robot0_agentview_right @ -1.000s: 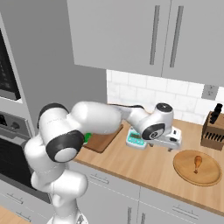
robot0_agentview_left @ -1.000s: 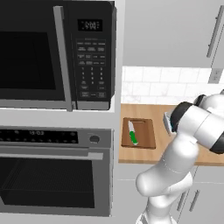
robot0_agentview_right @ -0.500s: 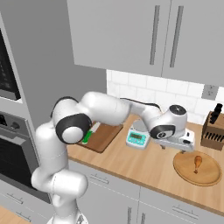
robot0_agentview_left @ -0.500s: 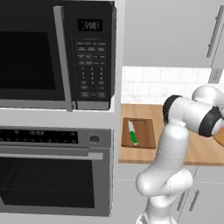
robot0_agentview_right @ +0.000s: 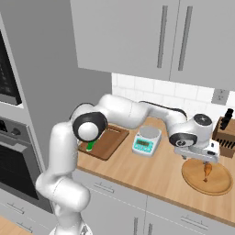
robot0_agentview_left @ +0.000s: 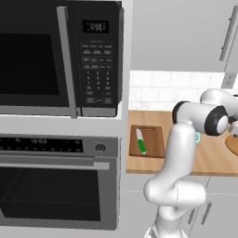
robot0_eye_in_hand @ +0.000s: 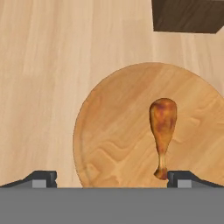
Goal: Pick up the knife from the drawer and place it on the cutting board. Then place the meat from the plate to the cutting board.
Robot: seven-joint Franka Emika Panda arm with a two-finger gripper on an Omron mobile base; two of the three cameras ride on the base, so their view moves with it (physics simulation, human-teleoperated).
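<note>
Meat [robot0_eye_in_hand: 162, 127] under open pincer [robot0_eye_in_hand: 111, 178]

The arm [robot0_agentview_right: 119, 112] is glossy white, built of rounded tubular links; its joints carry dark grey-black round caps; a white bulbous base sits below; the white hand ends in two small dark finger tips [robot0_eye_in_hand: 43, 177].

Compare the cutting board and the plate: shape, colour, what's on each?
The cutting board is rectangular; the plate is round with a raised rim. The board is dark brown; the plate is light tan. The board carries the knife; the plate carries the meat, with the open hand above it. Both are wooden and rest flat on the counter.
</note>
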